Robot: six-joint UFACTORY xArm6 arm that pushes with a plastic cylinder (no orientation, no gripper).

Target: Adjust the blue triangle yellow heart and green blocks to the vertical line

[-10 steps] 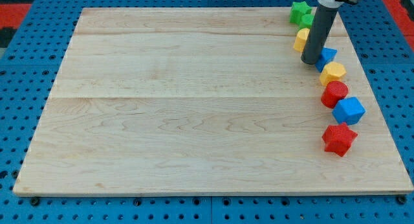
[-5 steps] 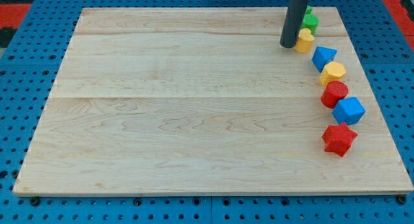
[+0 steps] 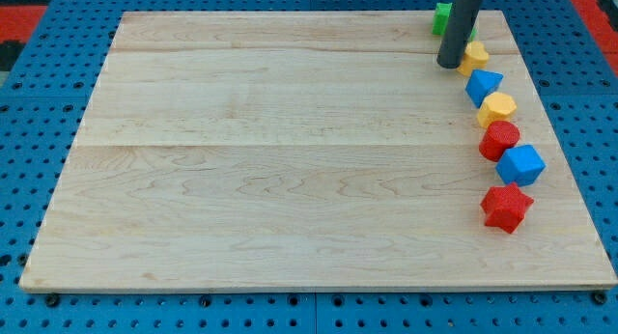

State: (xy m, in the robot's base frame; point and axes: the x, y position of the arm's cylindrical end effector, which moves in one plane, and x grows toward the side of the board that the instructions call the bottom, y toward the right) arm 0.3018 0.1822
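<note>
My tip [image 3: 451,64] rests on the board near the view's top right, touching the left side of the yellow heart [image 3: 474,57]. The blue triangle [image 3: 483,85] lies just below and right of the heart. Green blocks [image 3: 442,18] sit at the top edge, partly hidden behind the rod, so their shapes cannot be made out. Heart and triangle form the top of a line of blocks running down the right side.
Below the blue triangle lie a yellow hexagon-like block [image 3: 497,109], a red round block [image 3: 499,139], a blue cube [image 3: 521,164] and a red star [image 3: 506,207]. The wooden board [image 3: 290,160] lies on a blue pegboard surface.
My tip went from beside the blue triangle up and left, then right, pushing the yellow heart rightward. The green blocks are now partly hidden behind the rod.
</note>
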